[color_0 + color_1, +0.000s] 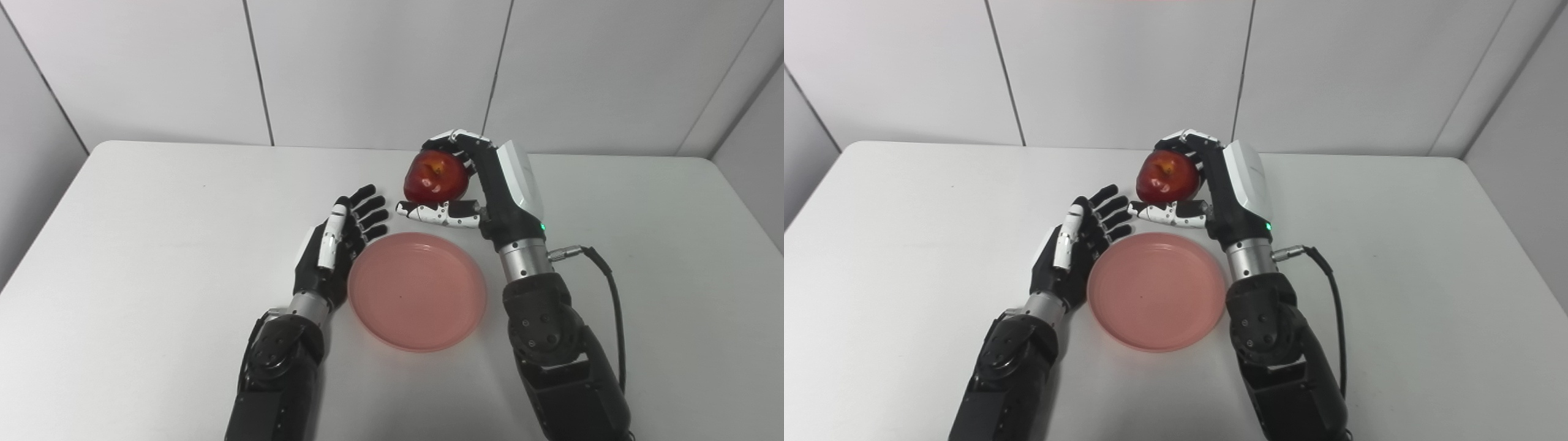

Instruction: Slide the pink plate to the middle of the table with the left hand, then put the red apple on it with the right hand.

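The round, shallow pink plastic plate [418, 291] sits mid-table, so sliding looks finished. The left hand [335, 245] rests beside its left rim, fingers spread, holding nothing. The right hand [474, 184] grips the glossy red apple [436, 177] beyond the far rim, seemingly ready for placing.

We see bright, even overhead light; soft faint shadows under plate [417, 291] and arms; small glare on apple [435, 177]; focus sharp throughout.
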